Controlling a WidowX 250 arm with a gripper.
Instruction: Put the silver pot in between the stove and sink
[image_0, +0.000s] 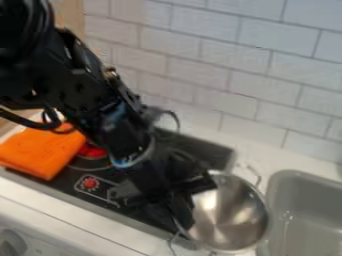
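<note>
1. Black gripper (190, 201) hangs low at the pot's left side, overlapping its rim in view. Whether it is clamped on the rim or free of it, cannot tell.
2. Silver pot (230, 215) lies just right of the gripper and slightly lower in view, across the gap between stove (208, 150) and sink (314, 197). Contact with the counter (247, 160) is unclear.
3. Pot's look: shiny bare metal, round, bowl-like, bright streaks and darker patches inside. Thin wire handles.
4. Markings: pale lines on the stove panel, left of the gripper around a red knob (90, 184); too blurred to read.
5. Pot's heading: mouth up, inside turned to view. Body round, so the handles give the long axis: one handle beyond the gripper at upper right, the other below it at lower left, a slanting line. Exact tilt uncertain.
6. Surroundings: stove under and left of the gripper, folded orange cloth (43, 150) on it farther left; sink right of the gripper, past the pot; white tiled wall (200, 60) behind.
</note>
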